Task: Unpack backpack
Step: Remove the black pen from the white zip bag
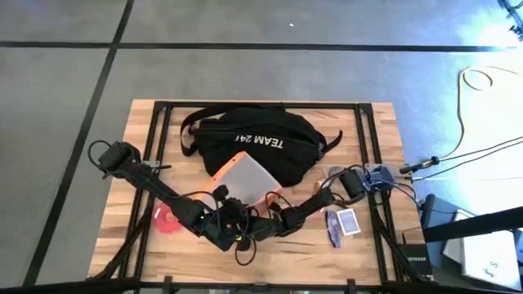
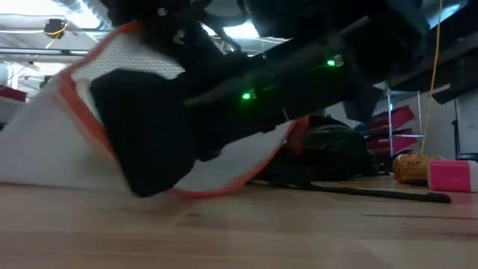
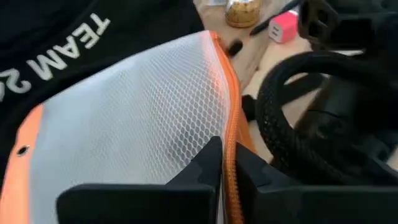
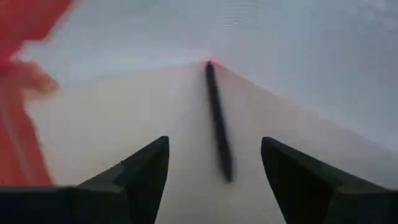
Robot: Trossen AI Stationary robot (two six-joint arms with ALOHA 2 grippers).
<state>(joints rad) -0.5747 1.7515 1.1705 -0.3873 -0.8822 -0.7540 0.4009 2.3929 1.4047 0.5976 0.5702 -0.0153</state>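
**Pouch edge pinched, second pincer reaching inside**

The black backpack (image 1: 253, 145) lay at the far middle of the desk (image 1: 139, 131), its "TEAM" lettering up. A mesh pouch with orange trim (image 1: 243, 180) rested against its near side. The left pincer (image 3: 225, 163) was clamped on the pouch's orange zipper edge. The right pincer (image 4: 214, 163) stood with fingers spread, apparently inside the pouch mouth, looking at a dark pen-like object (image 4: 217, 121) on pale lining.

To do this step well, the left pincer would need to hold the edge high and steady so the mouth stayed wide, while the right one centred on the dark object before closing. Lifting too sharply could drag the pouch away from it. A red disc (image 1: 167, 220) and a card (image 1: 347, 221) lay on the near side of the desk.
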